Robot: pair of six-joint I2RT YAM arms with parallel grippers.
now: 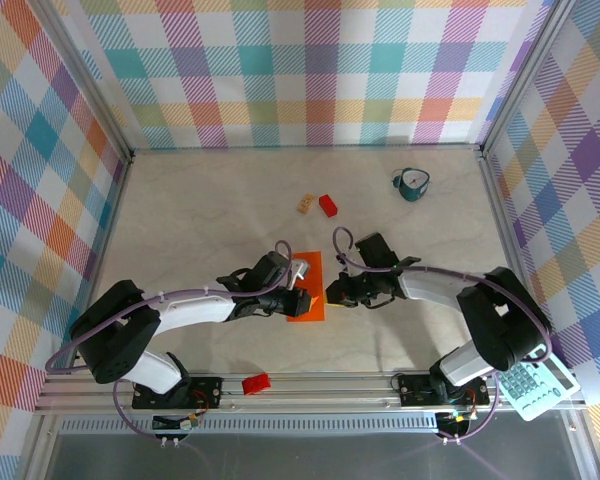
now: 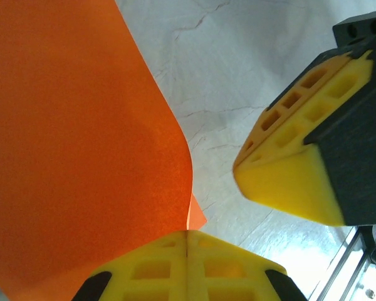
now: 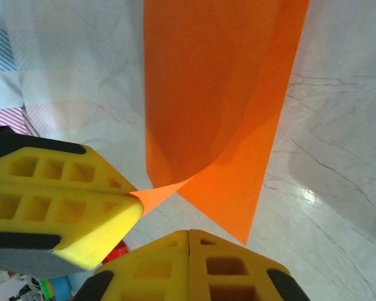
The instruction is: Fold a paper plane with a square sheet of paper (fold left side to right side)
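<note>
Orange square sheet of paper [image 3: 200,94] pinched in left gripper [image 2: 188,251]. Lay toward 3 o'clock, edges matched; crease with shut right gripper [image 3: 189,251].

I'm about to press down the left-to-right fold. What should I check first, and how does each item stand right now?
1. Grip: the left gripper is shut on a corner of the paper: ok.
2. Pressing tool: the right gripper is shut and empty, beside the paper and apart from it: ok.
3. Fold lying flat: the folded-over layer bows up in a curl, with no crease: not ok.
4. Edges matched: part of the lower layer shows past the curl: cannot tell.
5. Clutter: the red block and tan block lie farther back, apart from the paper: ok.
</note>
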